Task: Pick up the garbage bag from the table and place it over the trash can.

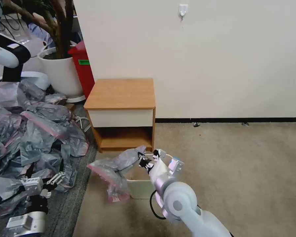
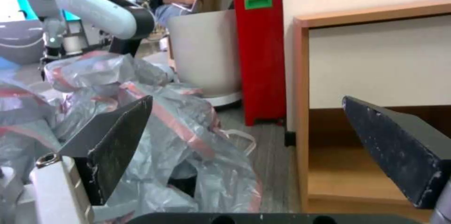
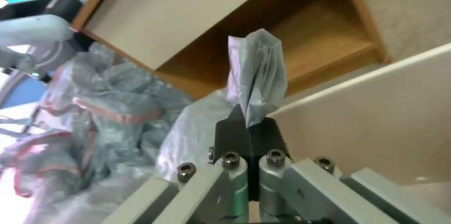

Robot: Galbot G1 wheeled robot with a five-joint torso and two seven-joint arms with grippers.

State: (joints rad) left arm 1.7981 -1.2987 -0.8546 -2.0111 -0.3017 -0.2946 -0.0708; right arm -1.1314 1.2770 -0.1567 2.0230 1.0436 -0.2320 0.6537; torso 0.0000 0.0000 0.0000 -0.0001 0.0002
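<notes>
Over the cream trash can (image 1: 139, 188), right claw (image 1: 144, 162) clamped on crinkly grey garbage bag (image 1: 113, 171); left claw (image 1: 57, 178) apart.

The right arm reaches forward and down, its right gripper (image 1: 144, 162) with fingers (image 3: 235, 136) pressed together on a pinch of plastic. The left gripper (image 1: 54, 180) hangs low at the robot's left side, fingers (image 2: 119, 143) spread wide.

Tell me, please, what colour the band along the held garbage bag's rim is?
Pink, on the crinkly translucent grey garbage bag, clearest in the head view.
</notes>
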